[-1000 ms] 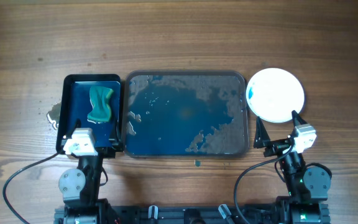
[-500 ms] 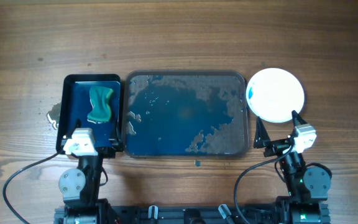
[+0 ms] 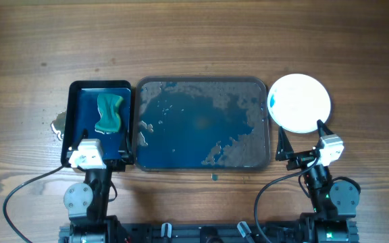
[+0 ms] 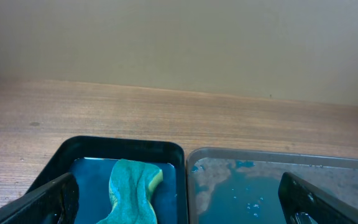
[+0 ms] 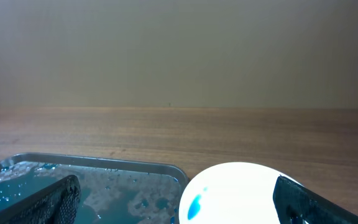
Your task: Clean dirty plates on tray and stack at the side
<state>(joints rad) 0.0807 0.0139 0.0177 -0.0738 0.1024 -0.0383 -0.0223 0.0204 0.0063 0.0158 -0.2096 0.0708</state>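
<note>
Both of my arms sit at the near edge of the worktop [image 3: 194,40]. My left tool [image 3: 94,147] hangs over the near end of the small tray [image 3: 100,84], its fingers spread wide and gripping nothing. In its wrist view they frame the green sponge [image 4: 132,190] that lies in that small tray. My right tool [image 3: 302,138] is likewise spread and empty, its fingers standing just on the near side of the white plate [image 3: 299,102]. The plate rests on the worktop just beside the right end of the tray [image 3: 204,78], clear of it or at most touching its rim. From above only one disc shows, so I cannot tell how many plates lie under it. The tray itself carries no plate, only blue water and pale streaks. A small puddle [image 3: 58,125] lies on the worktop to the left of the small tray. I judge the task to be at or near its start, with the plate still to be cleaned and neither tool engaged. A blue smear [image 5: 194,205] shows on the left rim of the top plate. The next move calls for my left tool to close on the sponge and carry it across. My right tool would then steady the plate by its rim for a wipe.
</note>
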